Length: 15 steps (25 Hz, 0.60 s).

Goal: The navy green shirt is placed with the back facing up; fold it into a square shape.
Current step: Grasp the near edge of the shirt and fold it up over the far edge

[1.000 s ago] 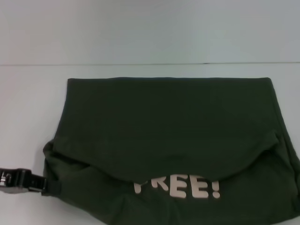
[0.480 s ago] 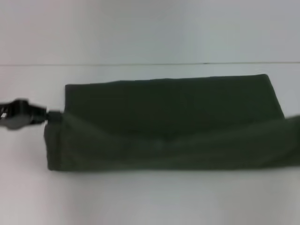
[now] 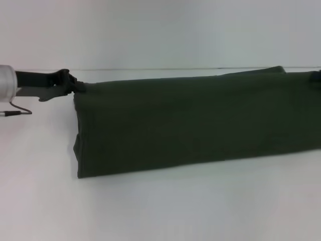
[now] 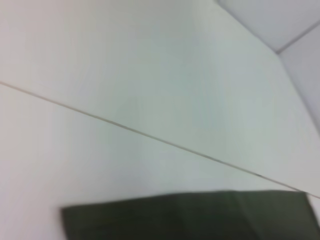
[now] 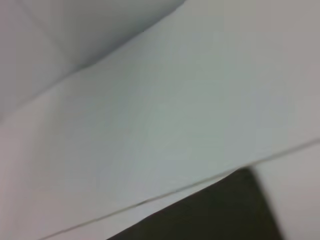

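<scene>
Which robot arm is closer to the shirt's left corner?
Left. The left gripper grips the navy green shirt at that corner; the right gripper barely shows at the opposite end.

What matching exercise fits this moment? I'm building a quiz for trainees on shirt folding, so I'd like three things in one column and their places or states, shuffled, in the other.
Things:
1. the navy green shirt
2. the left tool
3. the table

Places or states:
A. clamped on the cloth's far left corner
B. white surface under the cloth
C. folded into a long dark band, no lettering showing

Pairs: 1-C, 2-A, 3-B.
</scene>
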### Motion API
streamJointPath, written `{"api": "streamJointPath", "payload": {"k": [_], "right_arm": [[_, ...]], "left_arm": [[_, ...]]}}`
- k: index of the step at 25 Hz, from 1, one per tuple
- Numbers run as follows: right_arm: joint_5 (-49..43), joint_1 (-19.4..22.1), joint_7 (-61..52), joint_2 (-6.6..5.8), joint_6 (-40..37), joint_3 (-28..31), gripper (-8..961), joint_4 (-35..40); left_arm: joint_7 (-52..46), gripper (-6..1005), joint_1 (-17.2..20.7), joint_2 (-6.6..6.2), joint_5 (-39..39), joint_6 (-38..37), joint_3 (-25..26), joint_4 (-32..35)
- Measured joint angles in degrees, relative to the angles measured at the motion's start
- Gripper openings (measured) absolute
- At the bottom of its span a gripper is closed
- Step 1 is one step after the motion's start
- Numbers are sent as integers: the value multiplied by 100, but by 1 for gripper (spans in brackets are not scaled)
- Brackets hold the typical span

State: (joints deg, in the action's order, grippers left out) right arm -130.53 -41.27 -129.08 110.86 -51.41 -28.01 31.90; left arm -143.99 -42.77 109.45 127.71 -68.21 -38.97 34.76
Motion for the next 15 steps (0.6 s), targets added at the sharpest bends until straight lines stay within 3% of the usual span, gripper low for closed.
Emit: {"api": "streamJointPath", "payload": {"k": [4, 9, 12, 15], "right_arm": [[-34, -284, -2, 239, 846, -624, 25, -7], [47, -457, -118, 435, 879, -733, 25, 442], [76, -529, -157, 499, 1012, -801, 25, 601], [60, -658, -159, 478, 1396, -1051, 25, 323]], "left_arm": [[-195, 3, 15, 91, 0, 556, -321, 7], [-296, 4, 45, 114, 80, 805, -399, 23], [-343, 4, 45, 121, 145, 911, -396, 11], [-346, 4, 43, 134, 148, 1022, -402, -15]]}}
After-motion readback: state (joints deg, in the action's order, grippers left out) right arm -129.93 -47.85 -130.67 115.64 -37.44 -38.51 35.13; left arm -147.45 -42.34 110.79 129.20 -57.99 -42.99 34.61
